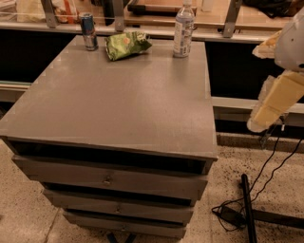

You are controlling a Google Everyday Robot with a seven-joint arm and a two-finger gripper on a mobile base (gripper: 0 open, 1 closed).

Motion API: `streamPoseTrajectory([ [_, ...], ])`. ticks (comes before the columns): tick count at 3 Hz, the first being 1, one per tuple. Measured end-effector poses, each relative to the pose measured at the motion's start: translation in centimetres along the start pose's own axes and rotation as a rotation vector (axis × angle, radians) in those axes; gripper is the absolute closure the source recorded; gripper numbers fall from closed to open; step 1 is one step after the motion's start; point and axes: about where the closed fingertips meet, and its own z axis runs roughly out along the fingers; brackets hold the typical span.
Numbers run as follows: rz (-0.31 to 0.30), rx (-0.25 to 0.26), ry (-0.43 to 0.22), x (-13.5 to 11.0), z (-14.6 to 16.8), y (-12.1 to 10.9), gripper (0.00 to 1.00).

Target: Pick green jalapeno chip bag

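The green jalapeno chip bag (127,45) lies wrinkled at the far edge of the grey cabinet top (118,99), between a slim blue-silver can (88,31) and a clear water bottle (183,30). My gripper (260,122) hangs at the right edge of the view, beyond the cabinet's right side and well short of the bag. It is cream-coloured and points down and to the left. It holds nothing that I can see.
The cabinet has three drawers (109,178) on its front. A counter with metal posts (118,14) runs behind it. Black cables and a black stand base (247,209) lie on the speckled floor at the right.
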Motion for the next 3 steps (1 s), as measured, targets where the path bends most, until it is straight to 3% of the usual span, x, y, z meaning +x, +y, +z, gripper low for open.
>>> streamPoseTrajectory([
  [1, 0.131, 0.013, -0.2, -0.8, 1.9, -1.7, 0.0],
  [2, 0.207, 0.02, -0.434, -3.7, 4.3, -3.2, 0.0],
  [3, 0.27, 0.028, -0.672, -8.9, 5.5, -4.5, 0.0],
])
